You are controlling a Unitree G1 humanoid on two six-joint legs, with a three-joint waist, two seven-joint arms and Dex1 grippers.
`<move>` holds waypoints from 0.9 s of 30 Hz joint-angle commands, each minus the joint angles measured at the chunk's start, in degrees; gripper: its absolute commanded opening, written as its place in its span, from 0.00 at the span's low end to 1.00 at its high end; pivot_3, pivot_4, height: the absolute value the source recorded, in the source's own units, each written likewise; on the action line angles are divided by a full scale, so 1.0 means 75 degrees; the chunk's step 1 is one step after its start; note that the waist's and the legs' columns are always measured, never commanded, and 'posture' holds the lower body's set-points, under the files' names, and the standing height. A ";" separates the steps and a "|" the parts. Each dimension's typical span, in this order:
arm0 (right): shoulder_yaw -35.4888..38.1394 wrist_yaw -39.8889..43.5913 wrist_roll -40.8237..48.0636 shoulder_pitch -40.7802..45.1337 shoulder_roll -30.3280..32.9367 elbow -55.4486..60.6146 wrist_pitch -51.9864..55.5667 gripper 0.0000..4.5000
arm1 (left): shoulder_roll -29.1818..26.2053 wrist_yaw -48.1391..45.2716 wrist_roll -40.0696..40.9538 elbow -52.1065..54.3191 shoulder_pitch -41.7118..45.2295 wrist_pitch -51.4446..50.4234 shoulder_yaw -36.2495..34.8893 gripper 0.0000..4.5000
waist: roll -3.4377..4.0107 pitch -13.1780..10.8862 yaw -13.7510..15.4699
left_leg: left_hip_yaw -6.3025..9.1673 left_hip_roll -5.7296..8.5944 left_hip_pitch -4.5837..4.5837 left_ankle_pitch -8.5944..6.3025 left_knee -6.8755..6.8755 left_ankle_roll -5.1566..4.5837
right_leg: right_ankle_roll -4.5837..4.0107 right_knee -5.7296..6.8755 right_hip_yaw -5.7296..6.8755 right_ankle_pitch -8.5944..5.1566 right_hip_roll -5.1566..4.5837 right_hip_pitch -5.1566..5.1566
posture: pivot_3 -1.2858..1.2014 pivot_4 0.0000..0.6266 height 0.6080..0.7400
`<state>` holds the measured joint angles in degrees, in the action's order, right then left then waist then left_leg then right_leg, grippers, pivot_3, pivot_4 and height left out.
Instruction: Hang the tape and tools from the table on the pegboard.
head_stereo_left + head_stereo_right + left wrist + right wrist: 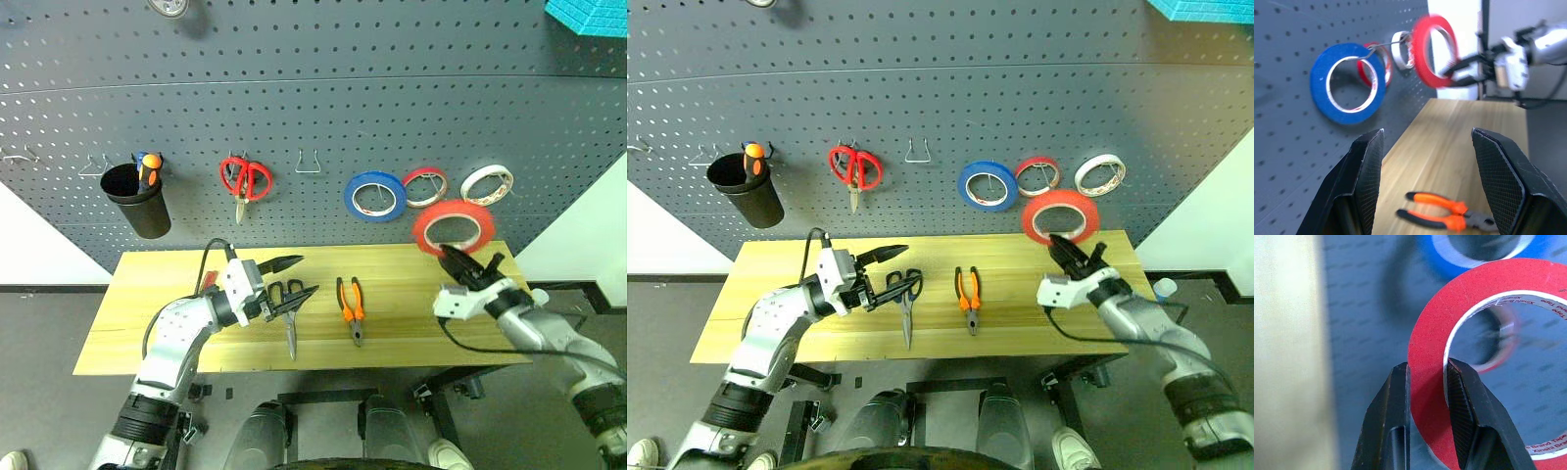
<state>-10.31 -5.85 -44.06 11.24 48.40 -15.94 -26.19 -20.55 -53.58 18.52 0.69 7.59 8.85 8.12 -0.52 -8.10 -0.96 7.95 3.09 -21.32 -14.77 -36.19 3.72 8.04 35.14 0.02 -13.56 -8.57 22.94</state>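
Above the tabletop's (176, 338) right rear corner, the right gripper (457, 261) is clamping its jaws on the lower rim of the tape (452, 225), holding the ring upright, flat face toward the pegboard (323, 108). The left gripper (290, 277) is hanging with jaws apart and empty over the scissors (288, 308), which are lying lengthwise front-to-back, blades toward the front edge; the pliers (351, 305) are lying parallel beside them, jaws frontward. The right wrist view is showing printed lettering inside the tape's core.
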 commanded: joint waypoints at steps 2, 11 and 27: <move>-0.0074 0.0940 0.0550 0.1007 -0.0052 -0.0342 -0.0145 0.15 | 0.0229 -0.0075 0.0166 -0.0005 0.0125 -0.0102 0.0086 0.66 | 0.0000 0.0000 -0.0009 | 0.0000 0.0001 -0.0002 0.0000 0.0002 0.0000 | -0.0016 -0.0004 0.0000 0.0011 -0.0001 0.0000 | 0.49 0.15 0.92; -0.0539 0.1974 0.1179 0.2419 -0.0322 -0.2348 -0.0917 0.23 | 0.0278 0.0007 0.0143 0.0152 -0.0122 -0.0027 -0.0061 0.66 | 0.0000 -0.0001 -0.0011 | 0.0001 0.0003 -0.0002 -0.0001 0.0005 -0.0002 | -0.0020 -0.0011 -0.0001 0.0016 -0.0001 -0.0003 | 0.50 0.14 0.92; -0.0963 0.4209 0.3187 0.0389 -0.0419 0.0198 -0.1082 0.84 | -0.0130 0.0359 -0.0046 -0.0198 -0.0253 -0.0079 -0.0531 0.66 | -0.0014 -0.0012 -0.0018 | 0.0004 0.0004 0.0001 -0.0002 0.0005 -0.0004 | -0.0013 -0.0009 -0.0002 0.0010 -0.0003 -0.0006 | 0.49 0.18 0.92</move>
<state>-16.64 21.23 -25.27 15.12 46.60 -18.17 -37.57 -20.45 -52.39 19.85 0.32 5.14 8.05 5.93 -0.62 -8.19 -1.10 8.00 3.08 -21.20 -14.79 -36.14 3.68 7.93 35.08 0.01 -13.49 -8.56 22.79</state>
